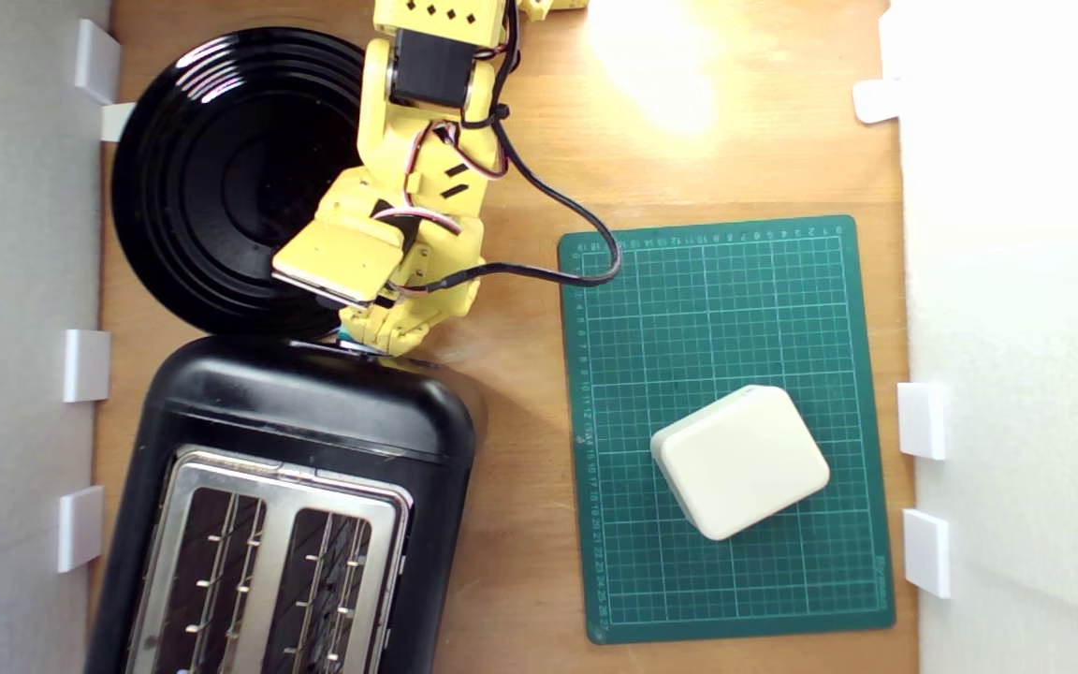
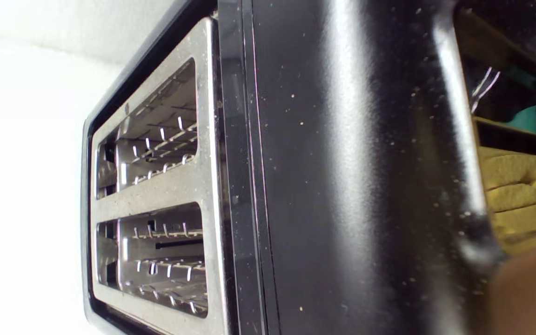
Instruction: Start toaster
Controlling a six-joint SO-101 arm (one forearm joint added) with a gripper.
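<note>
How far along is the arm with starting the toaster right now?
Done: the gripper has reached the toaster end with the teal lever. In hand: it sits at that lever; contact is hidden. Left: the press itself; whether it has begun can't be seen, and both slots look empty.

Wooden table (image 1: 520,524) under toaster (image 1: 314,421), plate (image 1: 211,187), mat (image 1: 782,309)

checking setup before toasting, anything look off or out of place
The toaster's two slots look empty, only wire guides show. The white block sits askew on the green mat.
</note>
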